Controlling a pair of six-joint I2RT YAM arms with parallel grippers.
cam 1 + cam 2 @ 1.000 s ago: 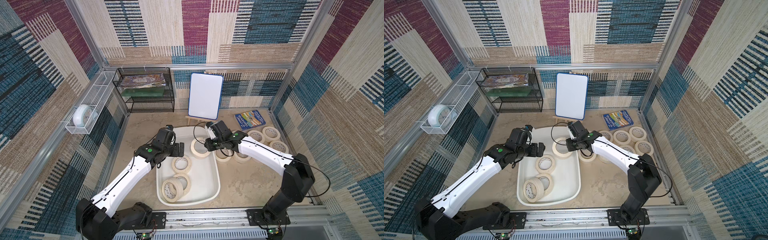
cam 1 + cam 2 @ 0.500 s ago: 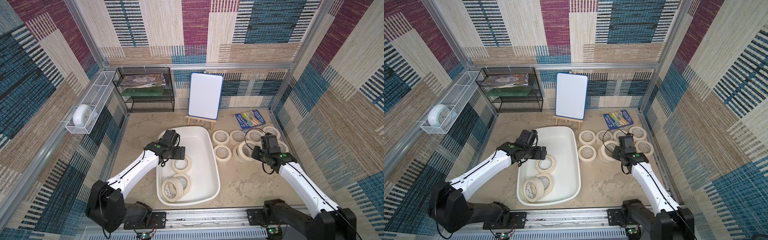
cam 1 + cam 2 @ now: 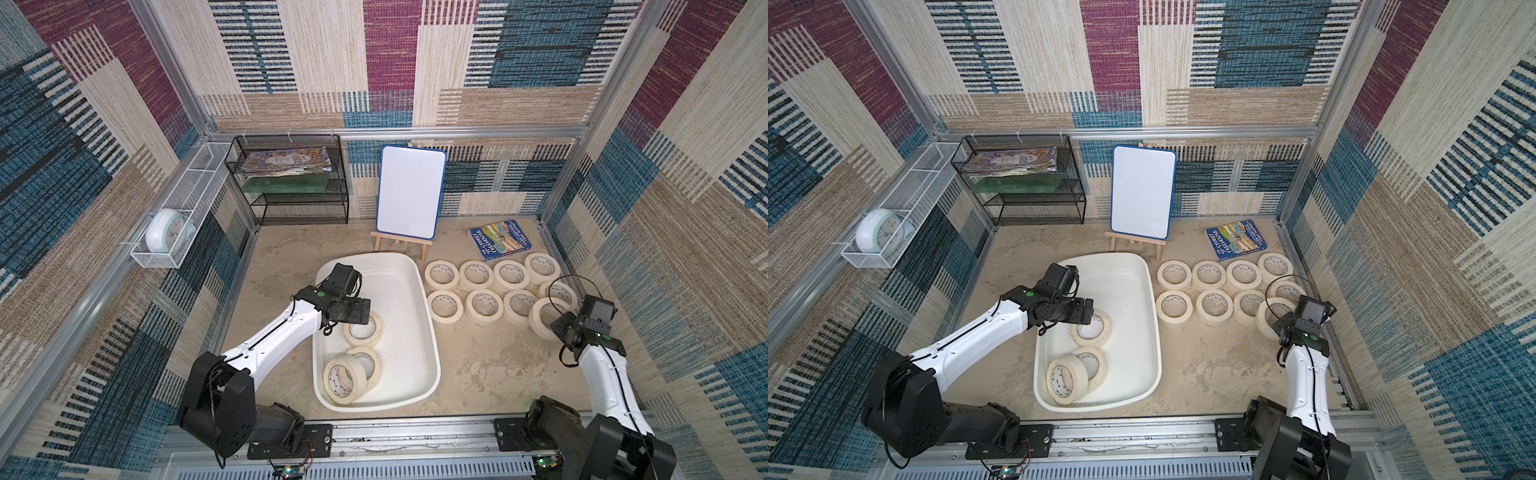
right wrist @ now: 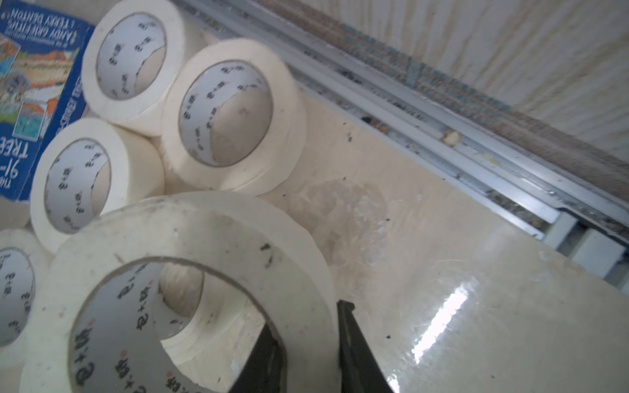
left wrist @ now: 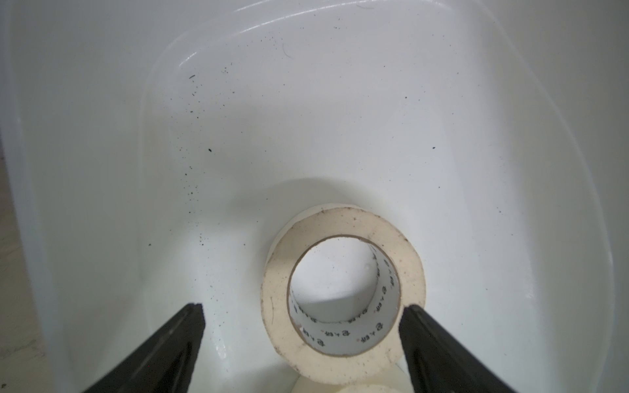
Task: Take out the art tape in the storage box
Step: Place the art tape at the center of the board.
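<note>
Tape (image 4: 204, 231) in right end effector (image 4: 306, 320), perhaps aloft

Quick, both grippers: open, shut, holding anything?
Left gripper: open, empty, straddling a roll in the storage box.
Right gripper: shut on a second roll, pinching its wall, outside the box.

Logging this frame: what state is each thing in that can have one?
left end effector: open, over flat roll
right end effector: shut on held roll
held roll: tilted
storage box: three rolls inside
table rolls: eight, lying flat
whiteboard: upright, blank
book: closed, flat
</note>
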